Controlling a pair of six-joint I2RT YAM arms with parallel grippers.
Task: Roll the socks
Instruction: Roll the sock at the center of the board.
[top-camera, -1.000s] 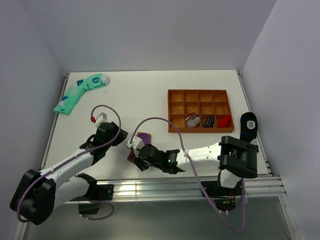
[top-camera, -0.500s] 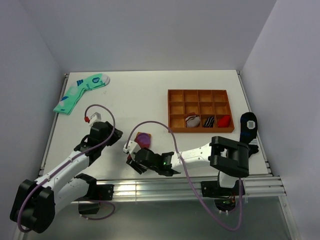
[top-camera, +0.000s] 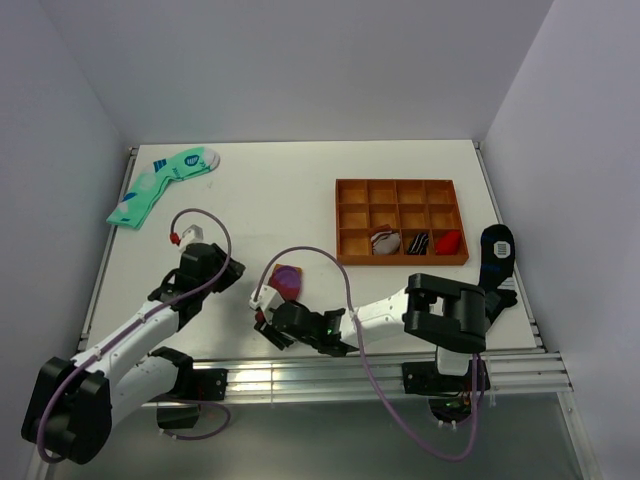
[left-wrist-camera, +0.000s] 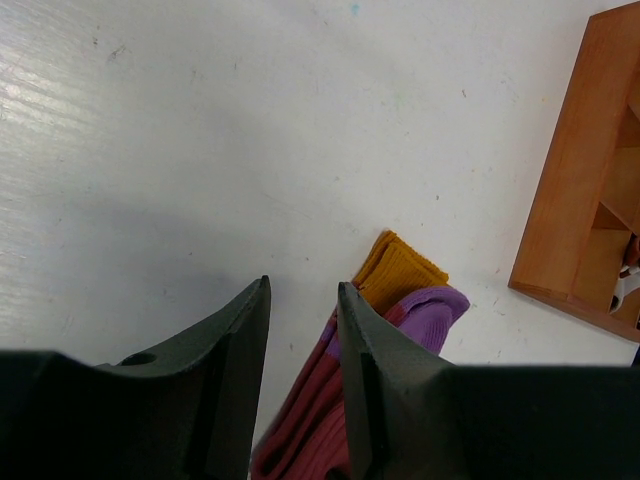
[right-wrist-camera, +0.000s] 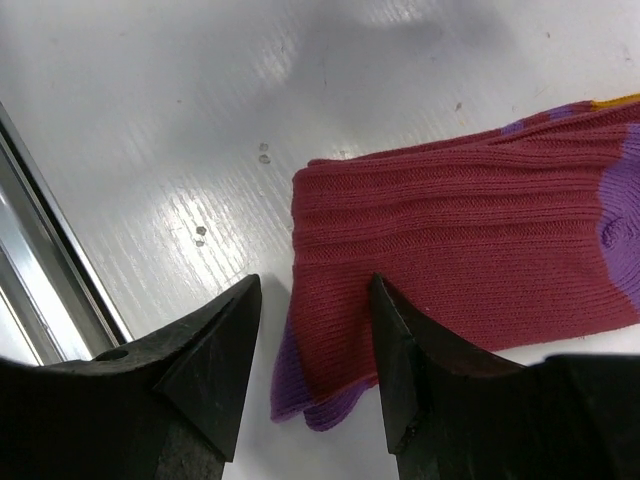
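Observation:
The socks (top-camera: 287, 279) lie flat on the white table as a stacked maroon pair with purple toe and mustard cuff. In the left wrist view the mustard cuff and purple part (left-wrist-camera: 405, 285) lie just past my fingers. My left gripper (top-camera: 238, 271) (left-wrist-camera: 302, 300) is open and empty, its fingers above the table, left of the socks. In the right wrist view the maroon socks (right-wrist-camera: 460, 240) end in a purple toe between my fingers. My right gripper (top-camera: 266, 314) (right-wrist-camera: 315, 290) is open, straddling that near end low over the table.
An orange wooden compartment tray (top-camera: 350, 218) holds rolled socks in its front row and also shows in the left wrist view (left-wrist-camera: 575, 180). Mint-green socks (top-camera: 160, 185) lie at the far left. A black sock (top-camera: 497, 250) lies at the right edge. A metal rail (right-wrist-camera: 40, 250) runs along the near edge.
My left gripper has drawn back to the left, away from the socks. My right gripper has come down to the socks' near end. More of the socks now shows.

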